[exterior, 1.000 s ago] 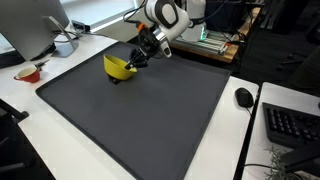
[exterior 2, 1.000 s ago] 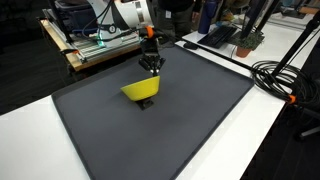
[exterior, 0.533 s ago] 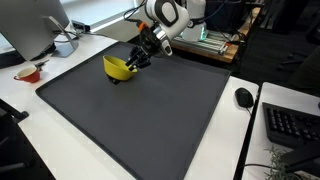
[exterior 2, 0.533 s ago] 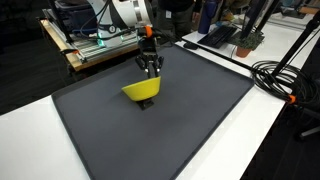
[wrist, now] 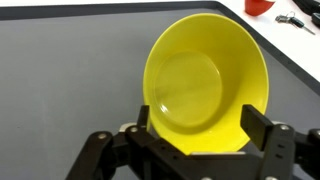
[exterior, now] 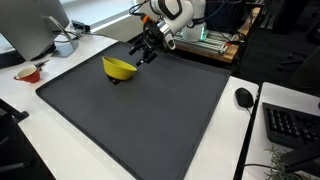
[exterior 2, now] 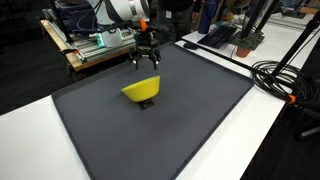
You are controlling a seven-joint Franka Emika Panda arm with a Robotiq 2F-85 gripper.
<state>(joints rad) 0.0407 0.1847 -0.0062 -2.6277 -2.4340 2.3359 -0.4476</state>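
A robotics lab set up in an office-like room. A robot arm stands at the back edge of a white tabletop spread with a large dark grey mat. Ordinary desk gear lies around it in an exterior view: a monitor, a keyboard and a mouse. Behind the arm a wooden cart carries electronics lit green, and thick black cables loop along one side of the tabletop. A red cup sits near the monitor
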